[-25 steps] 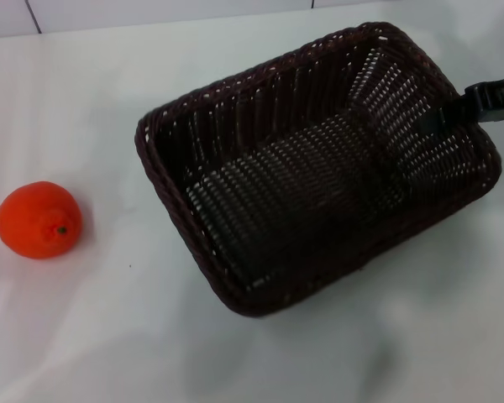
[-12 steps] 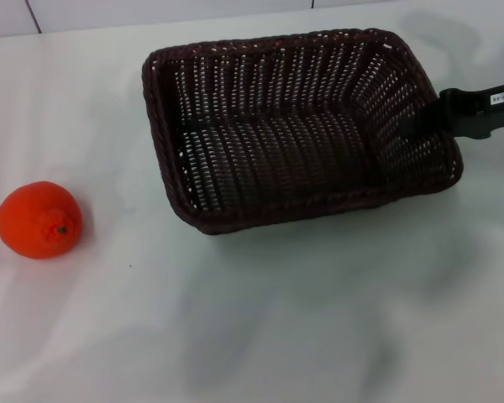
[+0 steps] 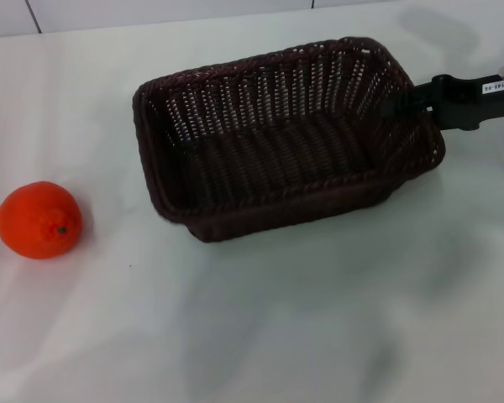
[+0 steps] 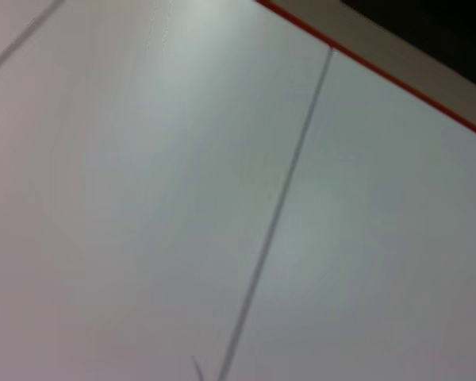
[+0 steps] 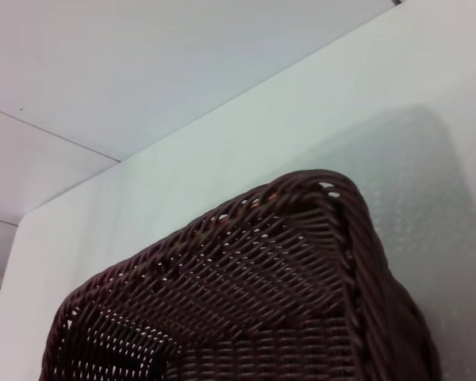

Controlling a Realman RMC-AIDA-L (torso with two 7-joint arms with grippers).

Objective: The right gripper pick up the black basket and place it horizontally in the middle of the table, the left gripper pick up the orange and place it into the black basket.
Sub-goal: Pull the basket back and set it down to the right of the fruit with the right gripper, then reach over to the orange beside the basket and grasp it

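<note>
At the far right of the table [image 3: 260, 336], the right gripper [image 3: 396, 107] is clamped on the right short wall of the black basket [image 3: 277, 143], arm reaching in from the right edge with its white label showing. Basket looks held: long axis runs roughly left-right, and it already rests flat on the table. The right wrist view shows only a basket corner and braided rim [image 5: 333, 238] up close against the white tabletop, no fingers visible there. The orange [image 3: 39, 220] sits on the table at the left, well apart from the basket, stem dot facing near. The left gripper isn't in any view; the left wrist camera sees only bare white surface with a seam line, so can't tell its state, open or closed, parked or moving. Step in hand, as I judge it: setting the basket down horizontally mid-table. To do it well: keep the base flat, the whole bottom touching, keep the long side square to the table edge, stay clear of the orange, release only once seated. A one-wall grip means it can get pulled skewed.
</note>
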